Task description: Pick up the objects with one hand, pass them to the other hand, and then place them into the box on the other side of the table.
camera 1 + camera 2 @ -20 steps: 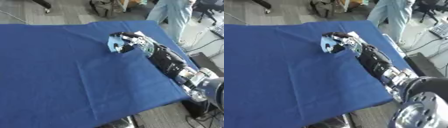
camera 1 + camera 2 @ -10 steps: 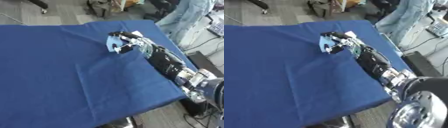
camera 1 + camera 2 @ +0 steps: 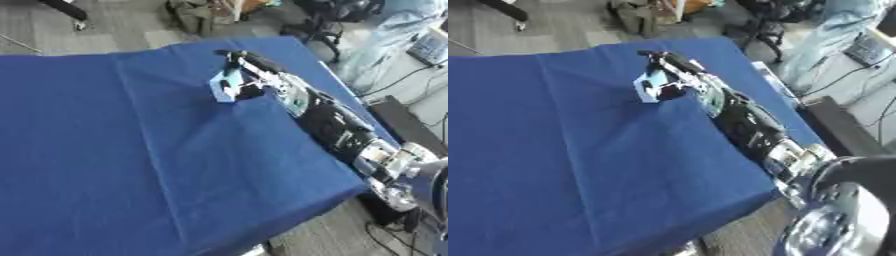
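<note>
1. Blue cloth covers the desk [image 3: 131,150], creased and bare apart from one item; grey floor and clutter lie beyond its far edge. Left eye view: right hand [image 3: 249,75] reaches in from 4 o'clock, fingers curled round a small light-blue block [image 3: 223,86] at about 1 o'clock. Contact with the cloth can't be judged.
2. Risk: block seems held at the fingertips, so it could slip or twist on lifting.
3. Right eye view: same hold; neither left hand nor box shows.
4. Risk: handover must cross a wide span; a drop would land on loose cloth, and dragging fingers could bunch the folds.
</note>
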Robot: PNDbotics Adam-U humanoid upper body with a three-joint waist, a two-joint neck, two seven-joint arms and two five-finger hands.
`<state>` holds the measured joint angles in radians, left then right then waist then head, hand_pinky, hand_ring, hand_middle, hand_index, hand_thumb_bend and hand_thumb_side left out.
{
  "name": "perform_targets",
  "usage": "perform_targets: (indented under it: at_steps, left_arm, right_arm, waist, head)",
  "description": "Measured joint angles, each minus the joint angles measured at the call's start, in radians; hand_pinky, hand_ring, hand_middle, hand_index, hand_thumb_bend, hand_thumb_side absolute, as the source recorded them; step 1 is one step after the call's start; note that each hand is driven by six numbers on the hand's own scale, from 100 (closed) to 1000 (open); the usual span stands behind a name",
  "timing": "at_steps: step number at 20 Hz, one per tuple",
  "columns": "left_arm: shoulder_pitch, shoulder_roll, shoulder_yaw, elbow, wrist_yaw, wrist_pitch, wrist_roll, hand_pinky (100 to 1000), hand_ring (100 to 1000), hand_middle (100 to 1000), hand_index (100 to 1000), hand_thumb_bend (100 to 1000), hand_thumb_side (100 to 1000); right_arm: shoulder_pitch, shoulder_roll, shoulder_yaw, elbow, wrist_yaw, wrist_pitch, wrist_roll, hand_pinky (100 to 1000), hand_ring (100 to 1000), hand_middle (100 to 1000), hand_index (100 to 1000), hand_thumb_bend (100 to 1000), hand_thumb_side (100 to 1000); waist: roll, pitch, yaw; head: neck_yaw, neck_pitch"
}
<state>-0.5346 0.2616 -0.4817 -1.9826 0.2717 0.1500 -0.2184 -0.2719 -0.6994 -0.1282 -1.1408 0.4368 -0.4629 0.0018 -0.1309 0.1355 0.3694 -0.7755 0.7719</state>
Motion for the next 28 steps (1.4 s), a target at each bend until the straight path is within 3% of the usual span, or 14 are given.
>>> perform_targets:
  at_steps: [2,4,5,6,10,15,20,25,27,28]
  left_arm:
    - [0.001,-0.005,0.000,0.000,0.001,0.001,0.001,675,580,539,816,291,963]
    - [0.002,-0.006,0.000,0.000,0.002,0.002,0.002,675,580,539,816,291,963]
    - [0.002,-0.006,0.000,0.000,0.002,0.002,0.002,675,580,539,816,291,963]
    - [0.002,-0.006,0.000,0.000,0.002,0.002,0.002,675,580,539,816,291,964]
    - [0.002,-0.006,0.000,0.000,0.002,0.002,0.002,674,580,539,816,291,965]
    - [0.002,-0.006,0.000,0.000,0.002,0.002,0.002,674,581,539,817,290,966]
    - [0.001,-0.006,0.000,0.000,0.002,0.002,0.002,673,581,540,817,289,966]
    - [0.000,-0.006,0.000,0.000,0.002,0.002,0.002,673,581,540,817,288,967]
    - [-0.001,-0.006,0.000,0.000,0.002,0.002,0.002,673,581,540,817,287,967]
    - [-0.001,-0.006,0.000,0.000,0.002,0.002,0.002,673,581,540,817,288,968]
  right_arm:
    - [0.001,0.000,0.000,-0.001,-0.012,0.002,0.003,790,754,477,1000,100,210]
    - [0.003,0.000,0.001,0.000,-0.017,0.006,0.017,836,856,751,1000,100,202]
    - [0.005,0.000,0.004,0.003,-0.016,0.010,0.031,845,867,781,1000,100,206]
    - [0.007,0.000,0.008,0.008,-0.008,0.014,0.049,873,907,871,1000,100,217]
    - [0.008,0.000,0.009,0.042,0.066,0.055,0.091,929,988,991,1000,100,240]
    - [0.008,0.000,-0.002,0.085,0.161,0.129,0.034,944,1000,1000,1000,100,231]
    - [0.008,0.000,-0.007,0.115,0.200,0.188,-0.035,927,1000,969,1000,100,248]
    - [0.008,0.000,-0.005,0.144,0.205,0.214,-0.019,901,982,889,1000,100,435]
    - [0.008,0.000,-0.005,0.153,0.205,0.218,-0.006,894,973,861,1000,100,427]
    - [0.007,0.000,-0.005,0.154,0.205,0.218,-0.002,886,954,796,1000,100,334]
  waist:
    - [0.000,-0.001,0.000]
    - [0.000,-0.001,0.001]
    - [0.000,-0.001,0.001]
    - [0.000,-0.001,0.002]
    - [0.000,-0.001,0.003]
    - [-0.001,-0.001,0.003]
    - [-0.001,-0.001,0.003]
    - [-0.001,-0.001,0.003]
    - [-0.001,-0.001,0.006]
    - [-0.002,-0.001,0.006]
  head:
    - [0.000,0.000]
    - [0.000,0.000]
    - [-0.001,0.000]
    - [-0.001,0.000]
    - [-0.003,0.000]
    - [-0.009,0.000]
    - [-0.013,0.000]
    - [-0.019,0.000]
    - [-0.019,0.000]
    - [-0.019,0.000]
